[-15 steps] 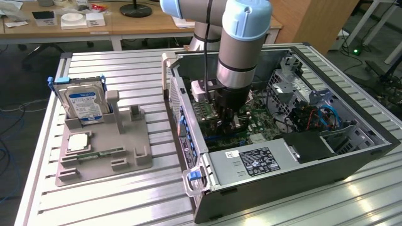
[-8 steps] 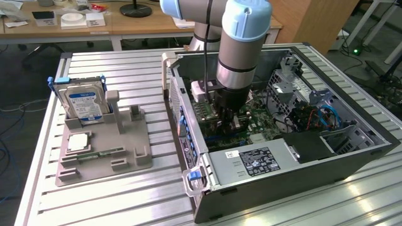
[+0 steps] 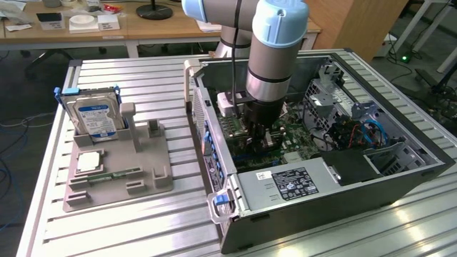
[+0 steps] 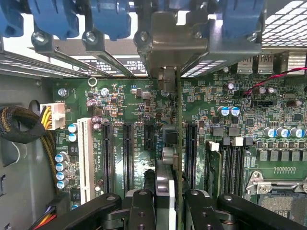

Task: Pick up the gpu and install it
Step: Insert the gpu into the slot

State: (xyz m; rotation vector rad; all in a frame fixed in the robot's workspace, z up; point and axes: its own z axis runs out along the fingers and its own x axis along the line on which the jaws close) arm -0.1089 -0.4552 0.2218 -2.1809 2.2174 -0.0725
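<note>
Your arm (image 3: 275,59) stands nearly vertical, wrist pointing straight down. Your gripper (image 4: 165,203) hangs low beneath it, black fingers (image 4: 141,208) drawn partway together and clamped on a thin edge-on card.

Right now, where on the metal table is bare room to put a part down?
Bare table lies in front of the grey holder tray, and behind it toward the desks. Between the tray and the computer case runs a narrower free strip. Inside the case it is crowded: the gripper holds the gpu over the motherboard.
</note>
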